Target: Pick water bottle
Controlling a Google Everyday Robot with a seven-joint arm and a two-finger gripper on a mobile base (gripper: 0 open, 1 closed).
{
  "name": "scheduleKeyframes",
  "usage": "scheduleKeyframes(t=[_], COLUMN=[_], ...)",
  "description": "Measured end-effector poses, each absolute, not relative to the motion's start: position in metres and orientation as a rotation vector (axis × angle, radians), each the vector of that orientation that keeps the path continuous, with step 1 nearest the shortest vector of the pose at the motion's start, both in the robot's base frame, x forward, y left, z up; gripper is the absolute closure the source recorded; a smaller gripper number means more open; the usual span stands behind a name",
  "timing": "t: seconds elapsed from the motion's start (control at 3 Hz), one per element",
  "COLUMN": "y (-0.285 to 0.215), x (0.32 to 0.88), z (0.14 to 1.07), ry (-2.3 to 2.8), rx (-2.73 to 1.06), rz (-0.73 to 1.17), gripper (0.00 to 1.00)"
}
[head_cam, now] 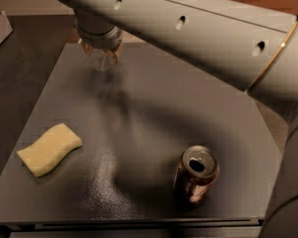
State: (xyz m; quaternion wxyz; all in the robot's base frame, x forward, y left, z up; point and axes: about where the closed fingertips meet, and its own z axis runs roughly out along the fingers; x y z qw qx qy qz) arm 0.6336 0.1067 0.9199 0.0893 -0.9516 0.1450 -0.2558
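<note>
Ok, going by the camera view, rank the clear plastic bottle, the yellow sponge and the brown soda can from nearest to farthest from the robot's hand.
The hand hangs over the dark table's far left part.
1. clear plastic bottle: right at the hand, far left.
2. yellow sponge: left side, towards the near edge.
3. brown soda can: near right, farthest.

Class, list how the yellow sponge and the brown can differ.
The sponge is pale yellow; the can is brown with a silver top. The sponge lies flat at the left; the can stands upright front right. Both rest on the dark table, apart from the gripper at its far left.
</note>
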Motion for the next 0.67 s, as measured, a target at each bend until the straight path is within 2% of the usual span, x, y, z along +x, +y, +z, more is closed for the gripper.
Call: scheduleKeyframes(t=[0.33, 0.67], y=[0.0705, 0.0705], x=[0.6070, 0.6070], z=[0.9673, 0.9673], ry=[0.410, 0.410], rx=[-2.742, -2.742], rz=[-0.781, -0.781], gripper=[1.00, 1.00])
